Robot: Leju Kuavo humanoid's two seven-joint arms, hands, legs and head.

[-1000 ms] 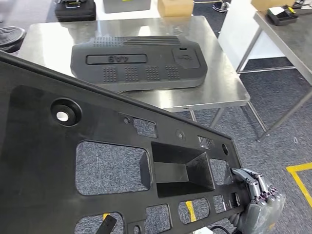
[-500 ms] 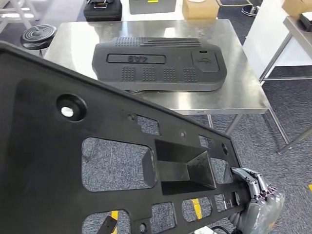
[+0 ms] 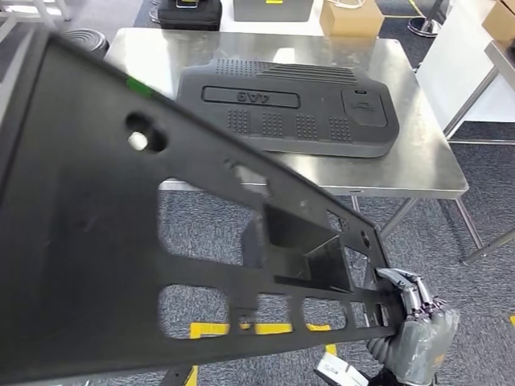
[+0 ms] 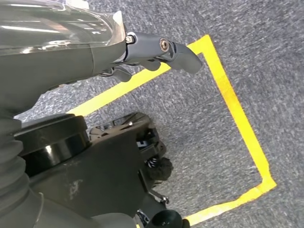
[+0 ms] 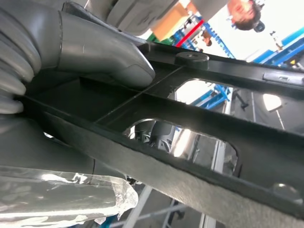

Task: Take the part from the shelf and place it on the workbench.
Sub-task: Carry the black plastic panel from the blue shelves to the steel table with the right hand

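Part [image 3: 109,241] tilted up; R wrist shows hand [image 5: 71,61] gripping it.

Right hand [image 3: 413,322] at the lower right of the head view, fingers curled over the narrow end of the black part [image 3: 121,241], thumb [image 5: 107,52] pressed flat on a rib, left hand [image 4: 157,50] at the upper frame, fingers loosely extended, holding nothing
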